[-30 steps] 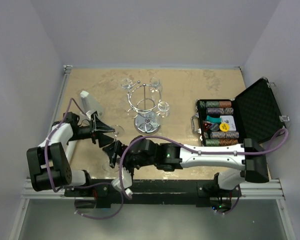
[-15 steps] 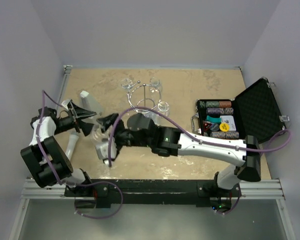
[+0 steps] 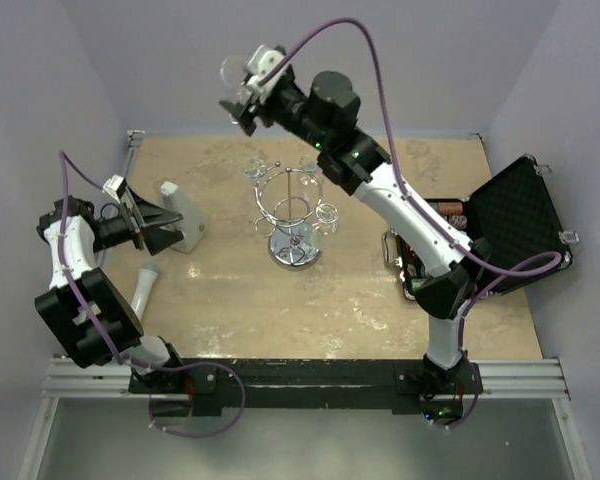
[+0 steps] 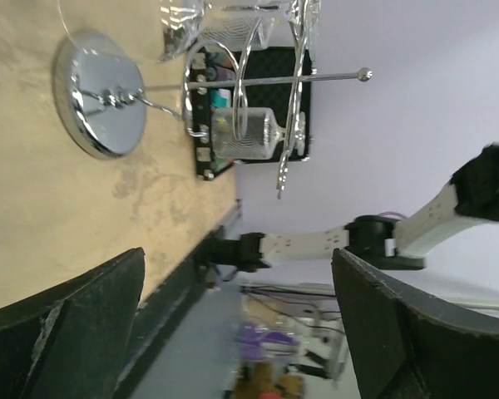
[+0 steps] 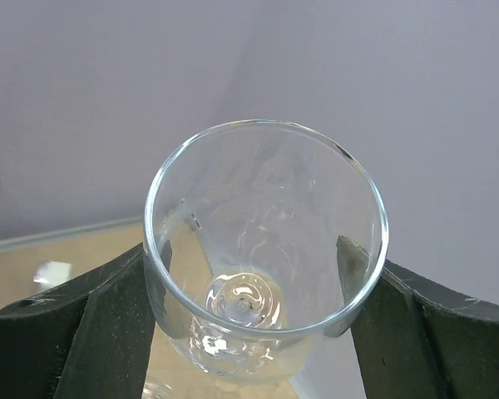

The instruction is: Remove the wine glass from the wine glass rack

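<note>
The chrome wine glass rack stands mid-table with clear glasses still hanging from its hooks. In the left wrist view its disc base and one hanging glass show on their side. My right gripper is raised high over the table's back edge and is shut on a clear wine glass, whose bowl sits between the two fingers. My left gripper is open and empty at the table's left side, well apart from the rack.
An open black case of poker chips lies at the right, its lid tilted up. A white object stands by the left gripper. A grey cylinder lies near the left front. Walls close in on three sides.
My right arm has swung from low at the near left of the table up and back, carrying the glass high. My left arm has drawn back to the left.
</note>
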### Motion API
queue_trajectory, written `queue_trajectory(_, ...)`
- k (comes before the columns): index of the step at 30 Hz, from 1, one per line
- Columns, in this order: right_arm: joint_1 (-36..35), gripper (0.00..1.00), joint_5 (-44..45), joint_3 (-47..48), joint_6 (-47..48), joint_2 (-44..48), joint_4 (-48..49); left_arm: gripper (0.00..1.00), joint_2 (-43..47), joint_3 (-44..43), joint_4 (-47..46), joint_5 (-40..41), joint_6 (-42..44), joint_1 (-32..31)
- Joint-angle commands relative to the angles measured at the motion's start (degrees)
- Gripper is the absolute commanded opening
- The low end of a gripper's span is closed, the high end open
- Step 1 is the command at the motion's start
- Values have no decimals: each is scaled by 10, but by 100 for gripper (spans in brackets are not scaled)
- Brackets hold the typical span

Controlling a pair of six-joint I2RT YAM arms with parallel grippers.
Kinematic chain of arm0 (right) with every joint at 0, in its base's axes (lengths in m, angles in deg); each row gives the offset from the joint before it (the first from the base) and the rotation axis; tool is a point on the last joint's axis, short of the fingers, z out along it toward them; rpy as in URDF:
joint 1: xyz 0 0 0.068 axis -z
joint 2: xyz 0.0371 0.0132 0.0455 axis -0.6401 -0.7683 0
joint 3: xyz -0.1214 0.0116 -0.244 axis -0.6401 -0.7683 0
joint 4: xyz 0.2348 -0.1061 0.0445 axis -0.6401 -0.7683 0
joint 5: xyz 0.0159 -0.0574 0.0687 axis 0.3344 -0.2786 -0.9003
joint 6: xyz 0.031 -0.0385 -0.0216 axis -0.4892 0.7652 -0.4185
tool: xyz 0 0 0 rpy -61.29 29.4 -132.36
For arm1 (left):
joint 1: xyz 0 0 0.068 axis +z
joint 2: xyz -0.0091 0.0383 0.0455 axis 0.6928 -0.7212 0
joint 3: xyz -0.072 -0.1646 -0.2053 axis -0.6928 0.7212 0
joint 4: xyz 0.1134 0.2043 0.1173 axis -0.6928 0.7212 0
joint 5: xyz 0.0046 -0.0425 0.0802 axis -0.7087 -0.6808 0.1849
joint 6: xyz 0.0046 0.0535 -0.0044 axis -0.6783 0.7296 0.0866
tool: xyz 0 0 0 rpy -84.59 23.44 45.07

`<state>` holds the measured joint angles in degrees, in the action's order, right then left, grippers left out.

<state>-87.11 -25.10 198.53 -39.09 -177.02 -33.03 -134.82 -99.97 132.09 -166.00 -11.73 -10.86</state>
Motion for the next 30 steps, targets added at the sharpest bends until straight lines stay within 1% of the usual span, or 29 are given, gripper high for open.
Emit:
queue_trajectory(1, 96, 51, -25, 6, -112, 13, 56, 98, -10, -108, 75, 47, 143, 1)
queue_trajectory(2, 120, 50, -28, 0, -122, 13, 57, 98, -11, -124, 86, 55, 161, 1)
queue_trajectory(4, 166, 49, -32, -14, -149, 10, 66, 98, -8, -146, 78, 72, 178, 1)
queue_trajectory(7, 225, 47, -32, -52, -157, 9, 79, 97, 20, -157, 11, 119, 166, 0)
queue_trajectory(10, 266, 47, -30, -134, -149, 28, 123, 97, 53, -154, -75, 187, 131, -17)
queue_trajectory(11, 279, 47, -29, -162, -147, 32, 139, 97, 57, -160, -86, 202, 134, -22)
queue_trajectory(16, 324, 48, -30, -255, -152, 26, 178, 97, 57, -210, -104, 251, 155, -32)
queue_trajectory(18, 341, 48, -32, -275, -161, 17, 191, 97, 55, -226, -109, 262, 154, -33)
queue_trajectory(25, 379, 48, -48, -301, -179, -28, 232, 97, 38, -245, -111, 261, 138, -35)
queue_trajectory(30, 396, 48, -34, -303, -188, -64, 237, 97, 34, -241, -111, 289, 145, -47)
